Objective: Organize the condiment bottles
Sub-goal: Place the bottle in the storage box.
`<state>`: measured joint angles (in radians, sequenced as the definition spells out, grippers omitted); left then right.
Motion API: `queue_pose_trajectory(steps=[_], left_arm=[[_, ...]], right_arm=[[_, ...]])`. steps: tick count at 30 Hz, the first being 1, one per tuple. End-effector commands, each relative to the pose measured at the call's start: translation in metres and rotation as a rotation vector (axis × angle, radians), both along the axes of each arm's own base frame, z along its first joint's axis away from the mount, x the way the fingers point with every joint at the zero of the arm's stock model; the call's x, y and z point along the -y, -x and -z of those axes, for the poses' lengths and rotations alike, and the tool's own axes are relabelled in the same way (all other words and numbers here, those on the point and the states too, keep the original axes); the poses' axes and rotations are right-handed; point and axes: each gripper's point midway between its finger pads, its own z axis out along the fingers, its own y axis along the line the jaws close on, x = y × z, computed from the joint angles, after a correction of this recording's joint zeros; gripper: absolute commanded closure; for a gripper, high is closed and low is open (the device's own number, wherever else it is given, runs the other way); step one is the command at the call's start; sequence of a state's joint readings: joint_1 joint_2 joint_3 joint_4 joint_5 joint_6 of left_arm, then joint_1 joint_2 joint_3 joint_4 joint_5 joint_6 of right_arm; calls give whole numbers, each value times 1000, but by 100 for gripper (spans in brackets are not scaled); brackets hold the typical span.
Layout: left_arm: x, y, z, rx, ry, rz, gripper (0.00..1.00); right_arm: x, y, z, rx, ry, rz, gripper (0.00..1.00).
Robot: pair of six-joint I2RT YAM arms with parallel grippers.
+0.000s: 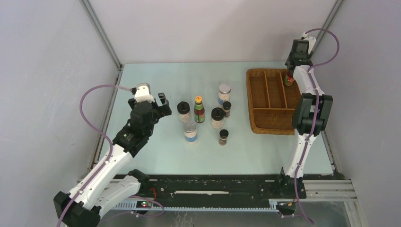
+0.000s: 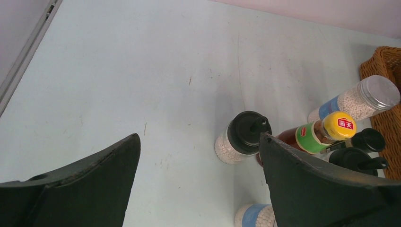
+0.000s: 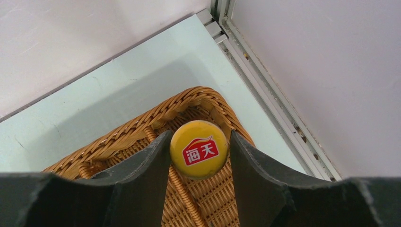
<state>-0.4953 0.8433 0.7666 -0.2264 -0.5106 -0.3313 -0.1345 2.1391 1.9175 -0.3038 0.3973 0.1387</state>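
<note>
My right gripper (image 1: 296,64) is opening around a red sauce bottle (image 1: 288,81) with a yellow-orange cap (image 3: 198,149), which stands upright in the far right corner of the wicker tray (image 1: 265,94). Seven bottles stand on the table left of the tray: a red sauce bottle (image 1: 199,109), two black-lidded white jars (image 1: 184,111) (image 1: 217,117), two silver-lidded blue-label jars (image 1: 224,93) (image 1: 190,131) and two tiny dark jars (image 1: 227,109) (image 1: 223,136). My left gripper (image 1: 163,106) is open and empty, just left of the nearest black-lidded jar (image 2: 243,137).
The tray has several long compartments and a cross one at its near end; its rim shows in the right wrist view (image 3: 142,127). The enclosure walls and metal frame (image 3: 265,85) stand close behind the tray's corner.
</note>
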Motion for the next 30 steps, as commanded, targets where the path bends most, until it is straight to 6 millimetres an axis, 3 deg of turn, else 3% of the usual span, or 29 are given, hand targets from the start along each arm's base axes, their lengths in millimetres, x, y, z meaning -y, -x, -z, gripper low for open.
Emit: queue_pose_trajectory(steps=[1, 10, 21, 26, 30], left_arm=[[1, 4, -2, 20, 5, 16, 0], [-2, 8, -9, 44, 16, 13, 0], [-3, 13, -19, 75, 47, 14, 0], [-5, 18, -30, 101, 69, 16, 0], [-8, 24, -39, 120, 75, 21, 0]], right_arm=[[-6, 7, -54, 94, 22, 8, 43], [-16, 11, -74, 107, 43, -2, 39], [-32, 42, -129, 182, 80, 29, 33], [-54, 64, -154, 221, 77, 4, 33], [-96, 82, -164, 226, 64, -83, 33]])
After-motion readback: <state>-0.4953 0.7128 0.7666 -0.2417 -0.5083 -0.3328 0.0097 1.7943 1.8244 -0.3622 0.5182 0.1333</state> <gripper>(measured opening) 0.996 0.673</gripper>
